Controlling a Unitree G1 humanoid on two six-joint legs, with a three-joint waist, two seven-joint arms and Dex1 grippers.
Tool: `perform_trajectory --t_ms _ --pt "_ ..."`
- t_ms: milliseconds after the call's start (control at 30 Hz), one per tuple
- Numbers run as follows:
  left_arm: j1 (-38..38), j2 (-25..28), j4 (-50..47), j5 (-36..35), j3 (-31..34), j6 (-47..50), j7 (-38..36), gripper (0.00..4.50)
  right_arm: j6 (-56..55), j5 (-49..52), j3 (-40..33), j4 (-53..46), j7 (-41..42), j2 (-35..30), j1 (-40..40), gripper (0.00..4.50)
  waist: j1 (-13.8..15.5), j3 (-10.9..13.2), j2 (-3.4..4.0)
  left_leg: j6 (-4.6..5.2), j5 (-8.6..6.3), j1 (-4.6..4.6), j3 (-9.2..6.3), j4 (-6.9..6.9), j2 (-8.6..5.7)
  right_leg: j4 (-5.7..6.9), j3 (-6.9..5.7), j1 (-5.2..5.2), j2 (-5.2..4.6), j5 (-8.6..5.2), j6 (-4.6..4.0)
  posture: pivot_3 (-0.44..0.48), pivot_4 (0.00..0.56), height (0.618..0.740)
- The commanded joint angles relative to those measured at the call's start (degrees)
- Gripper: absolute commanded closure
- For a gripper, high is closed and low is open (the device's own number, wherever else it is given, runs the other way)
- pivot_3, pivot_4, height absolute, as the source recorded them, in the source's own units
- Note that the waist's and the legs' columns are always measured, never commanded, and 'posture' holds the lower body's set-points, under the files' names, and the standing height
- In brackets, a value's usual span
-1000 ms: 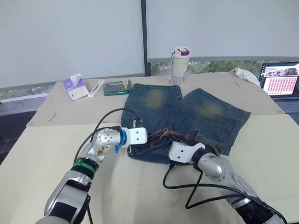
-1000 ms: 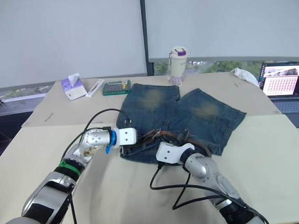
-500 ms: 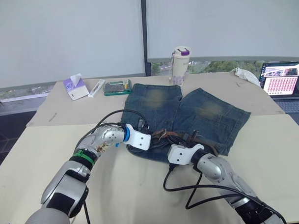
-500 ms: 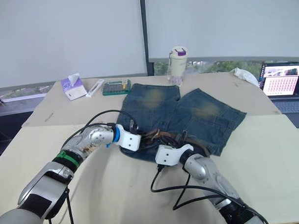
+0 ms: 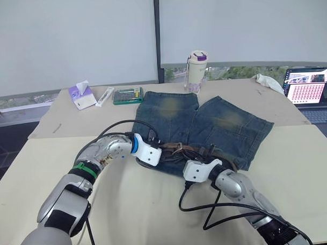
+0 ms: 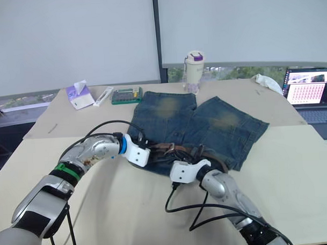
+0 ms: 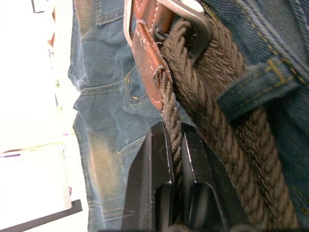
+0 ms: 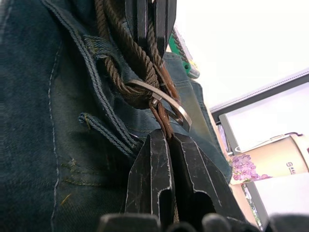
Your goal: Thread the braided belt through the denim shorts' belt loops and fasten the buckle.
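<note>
On the beige table (image 5: 59, 212), both grippers pinch the dark-brown braided belt (image 7: 193, 96) at the silver buckle (image 8: 159, 99), six o'clock of the faded denim shorts (image 5: 206, 121): left gripper (image 7: 175, 159) clamped on braid, right gripper (image 8: 166, 145) on the leather tip. Fastening looks underway; next, feed the tip through.

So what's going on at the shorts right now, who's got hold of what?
Both arms work at the waistband of the denim shorts. The left gripper is shut on the braided belt just short of the buckle. The right gripper pinches the belt's brown leather end beside that buckle. The belt already passes under a belt loop. Whether the buckle is fastened cannot be told.
</note>
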Motion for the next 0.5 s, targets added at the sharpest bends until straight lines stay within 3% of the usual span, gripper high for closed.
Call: perform_trajectory --t_ms 33,500 --pt "-1.4 1.6 -2.2 0.7 0.1 -1.7 0.8 4.50 -1.5 0.4 -1.6 -0.2 -1.2 0.3 -0.8 4.47 0.0 0.0 0.00 0.00 0.00 0.00 0.00 0.00 0.00 0.01 0.00 0.00 0.00 0.00 0.00 0.000 0.150 0.740" --pt "-4.4 0.5 -1.2 1.7 -1.3 -4.5 0.7 4.50 -2.3 -0.8 -1.1 0.5 -1.0 0.3 -1.3 4.47 0.0 0.0 0.00 0.00 0.00 -0.01 0.00 0.01 0.00 0.01 0.00 0.00 0.00 0.00 0.00 0.000 0.150 0.740"
